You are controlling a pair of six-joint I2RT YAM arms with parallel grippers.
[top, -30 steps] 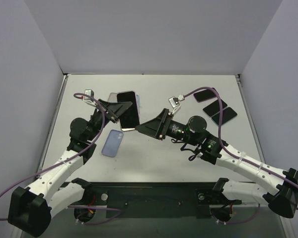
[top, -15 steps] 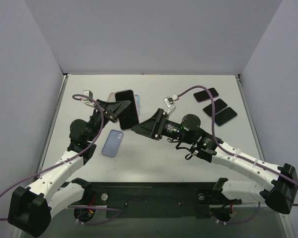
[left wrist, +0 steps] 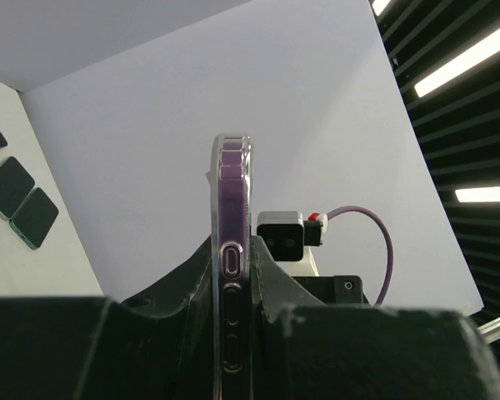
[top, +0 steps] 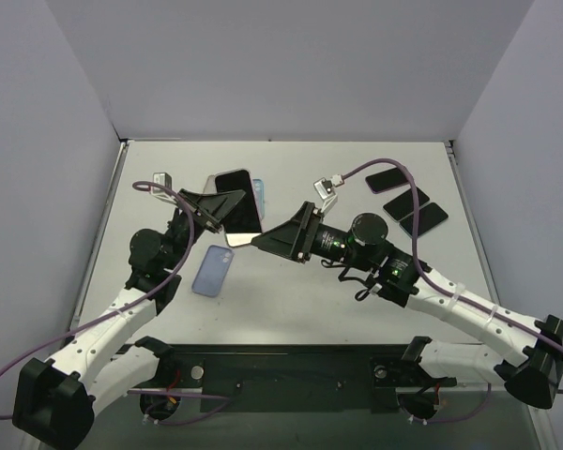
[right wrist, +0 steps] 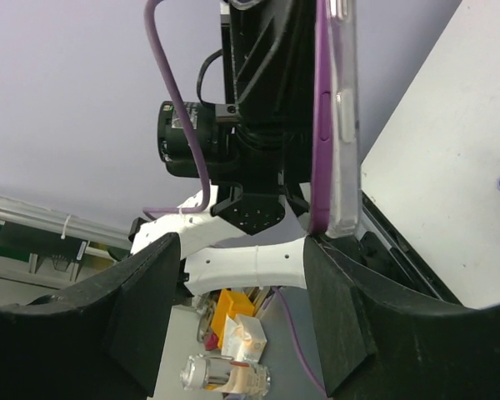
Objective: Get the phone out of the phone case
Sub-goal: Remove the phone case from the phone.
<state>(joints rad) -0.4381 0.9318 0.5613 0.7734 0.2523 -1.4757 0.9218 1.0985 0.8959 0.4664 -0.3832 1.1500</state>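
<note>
My left gripper (top: 227,208) is shut on a purple phone in a clear case (top: 238,201) and holds it on edge above the table's left middle. In the left wrist view the phone (left wrist: 232,208) stands edge-on, clamped between the two fingers (left wrist: 275,283). My right gripper (top: 261,241) is open, its tip at the phone's lower near corner. In the right wrist view the cased phone (right wrist: 333,125) hangs down onto the right finger (right wrist: 342,292) and its corner touches that finger's tip. The left finger (right wrist: 142,300) stands well apart.
A blue empty case (top: 213,270) lies on the table below the left gripper. Three dark phones (top: 408,202) lie at the back right. A pale blue item (top: 261,192) shows just behind the held phone. Grey walls close in both sides.
The left gripper has carried the phone slightly up and to the left. The right gripper shifted left, then back a little, staying open at the phone's lower corner.
</note>
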